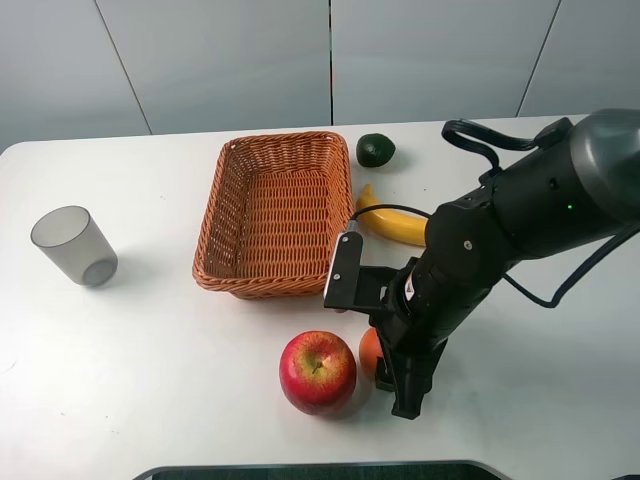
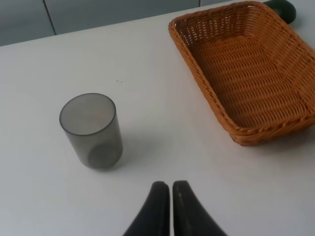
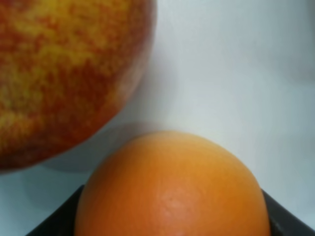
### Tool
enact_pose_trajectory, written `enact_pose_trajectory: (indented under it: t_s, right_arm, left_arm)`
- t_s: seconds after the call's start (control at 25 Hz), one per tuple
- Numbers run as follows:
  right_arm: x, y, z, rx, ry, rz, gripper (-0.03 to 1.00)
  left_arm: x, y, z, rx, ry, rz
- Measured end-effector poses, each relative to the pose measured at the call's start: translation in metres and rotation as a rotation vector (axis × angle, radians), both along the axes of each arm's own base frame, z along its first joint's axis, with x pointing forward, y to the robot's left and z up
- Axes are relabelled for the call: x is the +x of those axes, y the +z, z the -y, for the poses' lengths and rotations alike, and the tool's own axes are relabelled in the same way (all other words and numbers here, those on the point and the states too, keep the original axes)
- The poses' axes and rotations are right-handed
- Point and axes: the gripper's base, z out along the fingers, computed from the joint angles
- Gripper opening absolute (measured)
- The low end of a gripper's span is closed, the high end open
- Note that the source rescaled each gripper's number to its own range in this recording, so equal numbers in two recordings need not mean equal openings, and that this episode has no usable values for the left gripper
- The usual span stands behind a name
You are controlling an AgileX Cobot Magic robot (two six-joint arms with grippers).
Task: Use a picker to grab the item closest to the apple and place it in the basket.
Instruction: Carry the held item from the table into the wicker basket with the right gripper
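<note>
A red-yellow apple (image 1: 317, 371) lies near the table's front edge. A small orange (image 1: 369, 350) sits right beside it, on its right. My right gripper (image 1: 384, 368) reaches down over the orange. In the right wrist view the orange (image 3: 172, 189) fills the space between the black fingers (image 3: 54, 216), whose edges touch both its sides, and the apple (image 3: 59, 73) is just beyond it. The wicker basket (image 1: 222, 175) stands behind them with nothing in it. My left gripper (image 2: 171, 195) hovers shut over bare table, its fingers pressed together and holding nothing.
A yellow banana (image 1: 395, 225) and a dark green avocado (image 1: 375, 150) lie right of the basket. A translucent grey cup (image 1: 75, 245) stands at the far left, and in the left wrist view the cup (image 2: 92, 130) is ahead of my left gripper, with the basket (image 2: 198, 73) beside it.
</note>
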Motion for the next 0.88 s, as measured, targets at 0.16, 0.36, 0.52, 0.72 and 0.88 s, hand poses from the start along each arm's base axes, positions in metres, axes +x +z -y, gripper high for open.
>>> enact_pose_trajectory:
  t_s: [0.16,0.36,0.52,0.72,0.88]
  right_arm:
    - [0.0,0.0,0.0,0.0,0.0,0.0,0.0]
    - [-0.001,0.012,0.0,0.023,0.0,0.014,0.0]
    - [-0.006,0.037,0.005,0.027,0.027,0.013,0.0]
    - [-0.012,0.064,0.014,0.004,-0.043,0.01,0.0]
    - [-0.004,0.086,0.01,-0.012,-0.175,-0.009,0.0]
  left_arm:
    - [0.0,0.0,0.0,0.0,0.0,0.0]
    - [0.0,0.0,0.0,0.0,0.0,0.0]
    - [0.0,0.0,0.0,0.0,0.0,0.0]
    - [0.0,0.0,0.0,0.0,0.0,0.0]
    - [0.0,0.0,0.0,0.0,0.0,0.0]
